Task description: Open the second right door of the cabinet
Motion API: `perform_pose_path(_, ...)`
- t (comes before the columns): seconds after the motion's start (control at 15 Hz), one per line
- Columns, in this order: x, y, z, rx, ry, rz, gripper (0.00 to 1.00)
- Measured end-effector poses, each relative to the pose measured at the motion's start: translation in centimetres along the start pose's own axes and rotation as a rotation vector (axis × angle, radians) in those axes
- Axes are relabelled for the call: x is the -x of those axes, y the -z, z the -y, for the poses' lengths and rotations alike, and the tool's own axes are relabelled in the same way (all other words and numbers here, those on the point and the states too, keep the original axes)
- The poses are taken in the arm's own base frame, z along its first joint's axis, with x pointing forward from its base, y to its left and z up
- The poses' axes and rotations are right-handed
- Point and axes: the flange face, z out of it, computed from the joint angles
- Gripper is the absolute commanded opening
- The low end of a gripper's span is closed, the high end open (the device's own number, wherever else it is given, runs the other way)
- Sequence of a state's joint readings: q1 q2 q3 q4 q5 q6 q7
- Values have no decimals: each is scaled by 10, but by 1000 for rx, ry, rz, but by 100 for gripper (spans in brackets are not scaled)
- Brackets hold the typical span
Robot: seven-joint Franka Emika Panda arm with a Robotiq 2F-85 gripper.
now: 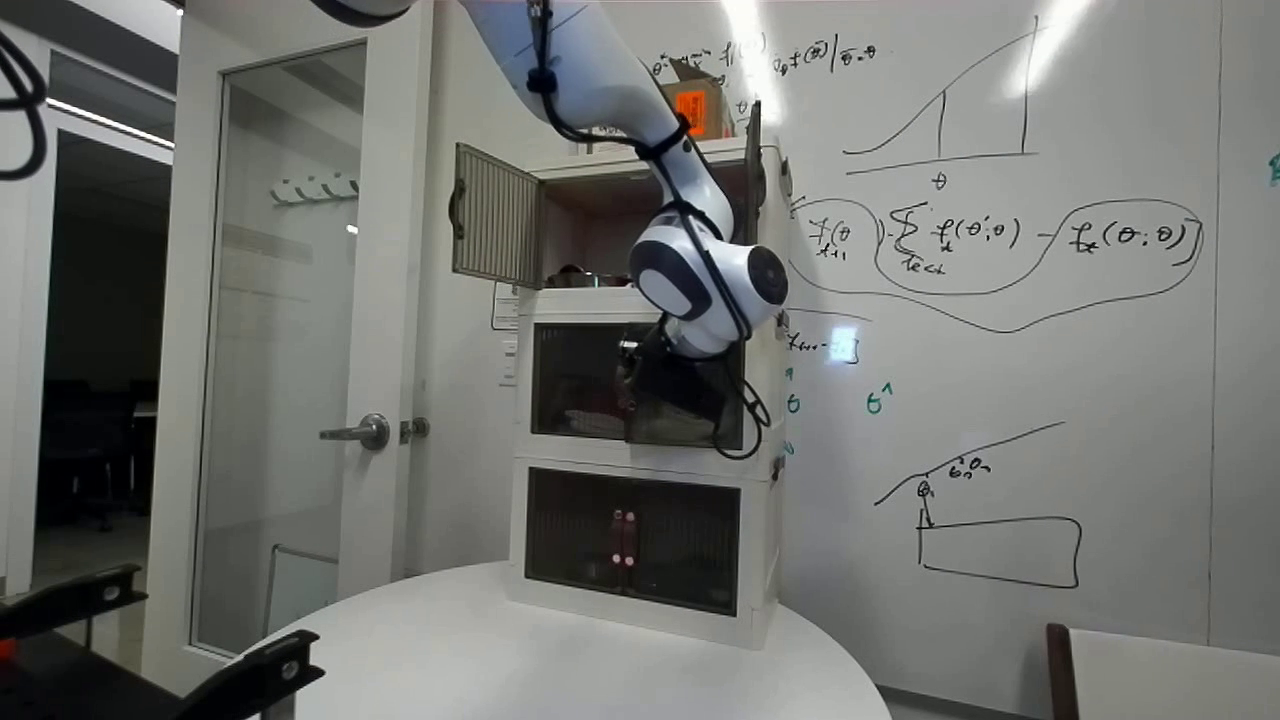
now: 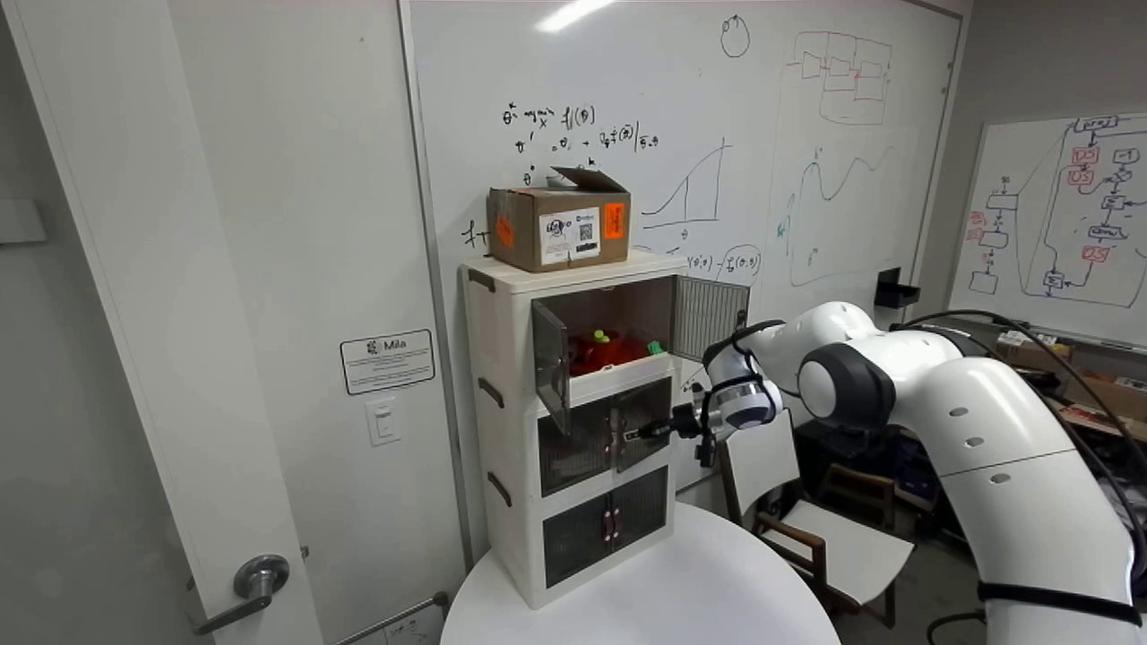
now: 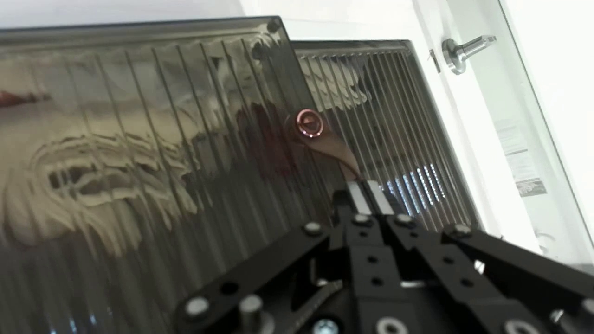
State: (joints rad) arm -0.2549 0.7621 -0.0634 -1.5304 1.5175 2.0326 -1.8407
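Observation:
The tall white cabinet [image 1: 570, 450] shows in both exterior views [image 2: 506, 430]. Its second right door [image 1: 675, 428], a dark see-through pane in the middle tier, stands slightly ajar; it shows too in an exterior view [image 2: 649, 405] and large in the wrist view [image 3: 153, 153]. Its free edge sits in front of the left middle pane [image 3: 371, 120]. My gripper [image 3: 370, 197] is at that edge, fingertips close together on the door's pinkish-brown handle [image 3: 332, 146]; the handle's far end is hidden between them. The gripper also shows in both exterior views [image 1: 628, 365] [image 2: 634, 435].
Both top-tier doors [image 1: 497, 215] [image 2: 712, 313] stand open, with red items [image 2: 609, 354] inside. The bottom doors [image 1: 575, 535] are shut. A cardboard box [image 2: 573, 233] is on top. The cabinet stands on a round white table [image 1: 560, 670]. A chair [image 2: 851, 546] stands beside it.

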Motion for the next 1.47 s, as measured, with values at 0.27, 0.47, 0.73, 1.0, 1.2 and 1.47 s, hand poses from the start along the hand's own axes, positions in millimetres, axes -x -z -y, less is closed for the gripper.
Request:
perform_pose_path(0.27, 15, 20, 9, -6, -22, -10, 3)
perform_pose_path(0.47, 21, 30, 14, 0, -33, -16, 32)
perform_pose_path(0.73, 27, 40, 17, 19, -47, -30, 63)
perform_pose_path(1.0, 28, 48, 18, 33, -52, -41, 92)
perform_pose_path(1.2, 25, 55, 22, 43, -68, -62, 100)
perform_pose_path(1.47, 3, 75, 36, 44, -110, -91, 100)
